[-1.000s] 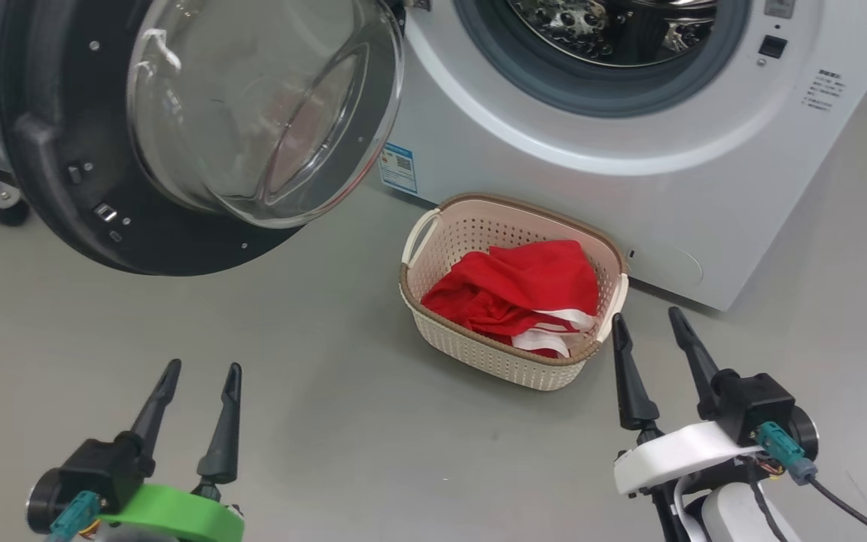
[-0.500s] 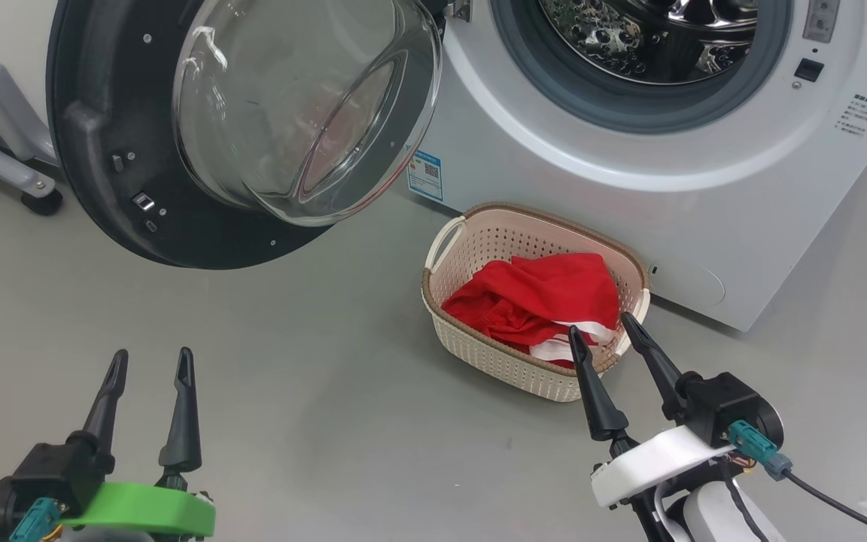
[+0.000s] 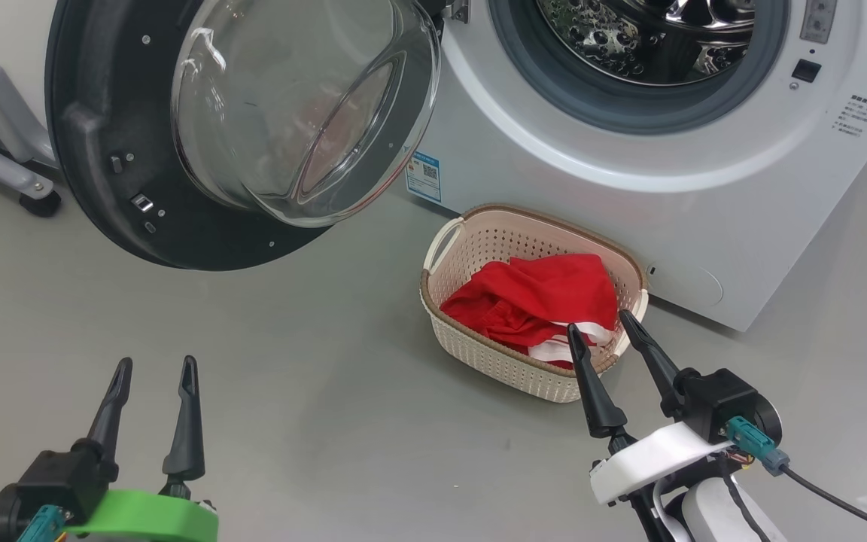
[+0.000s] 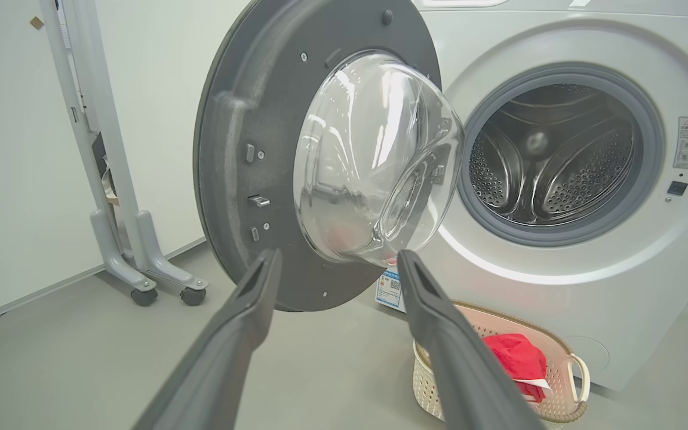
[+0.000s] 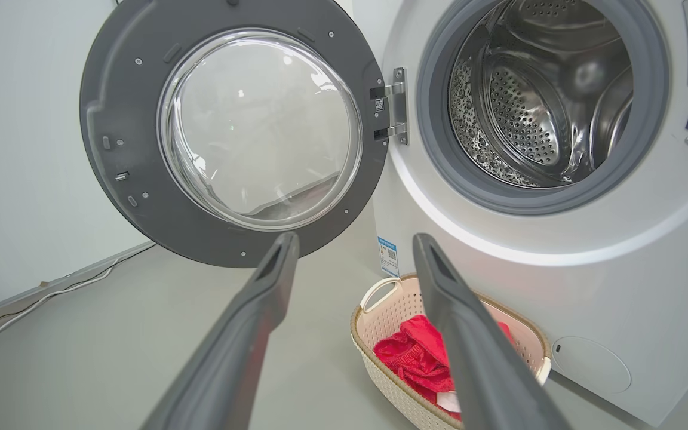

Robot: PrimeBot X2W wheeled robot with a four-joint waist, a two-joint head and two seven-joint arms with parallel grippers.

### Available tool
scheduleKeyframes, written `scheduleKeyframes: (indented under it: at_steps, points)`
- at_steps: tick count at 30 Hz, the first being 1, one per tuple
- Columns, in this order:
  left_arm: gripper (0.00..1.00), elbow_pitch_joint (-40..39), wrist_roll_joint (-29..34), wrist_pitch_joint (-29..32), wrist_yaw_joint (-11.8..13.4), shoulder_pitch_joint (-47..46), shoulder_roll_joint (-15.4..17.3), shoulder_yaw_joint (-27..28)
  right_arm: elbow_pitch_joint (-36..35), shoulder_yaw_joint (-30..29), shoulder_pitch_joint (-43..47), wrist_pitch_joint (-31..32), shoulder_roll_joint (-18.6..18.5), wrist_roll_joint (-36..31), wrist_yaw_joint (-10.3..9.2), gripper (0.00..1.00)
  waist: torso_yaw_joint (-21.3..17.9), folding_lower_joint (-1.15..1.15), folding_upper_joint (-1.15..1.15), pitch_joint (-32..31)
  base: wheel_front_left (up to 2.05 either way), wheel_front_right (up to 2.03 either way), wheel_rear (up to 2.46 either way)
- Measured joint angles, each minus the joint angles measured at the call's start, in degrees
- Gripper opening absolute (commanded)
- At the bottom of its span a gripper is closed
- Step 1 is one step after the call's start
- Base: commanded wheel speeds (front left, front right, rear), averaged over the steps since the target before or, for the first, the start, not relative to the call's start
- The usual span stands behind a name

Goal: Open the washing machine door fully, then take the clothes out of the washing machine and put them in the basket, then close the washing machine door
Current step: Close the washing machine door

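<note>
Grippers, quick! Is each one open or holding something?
Left gripper: open, holding nothing.
Right gripper: open, holding nothing.

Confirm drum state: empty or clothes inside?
Empty, as far as visible. The washing machine drum shows bare steel in both wrist views; the red clothes lie in the basket.

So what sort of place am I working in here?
Likely a lab or test room set up as a laundry corner: a front-loading washing machine on bare grey floor, a wheeled equipment stand beside it, and a basket of clothes in front.
</note>
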Motion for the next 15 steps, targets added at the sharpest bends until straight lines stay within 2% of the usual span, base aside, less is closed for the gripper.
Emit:
scheduleKeyframes:
  at_steps: [15]
  points:
    - [1.0,0.0,0.2,0.0,-0.01,0.25,-0.42,-0.12,0.32,0.04,0.0,0.01,0.0,0.45,-0.01,1.0,-0.21,0.0,0.0,-0.32,0.0,0.0,0.0]
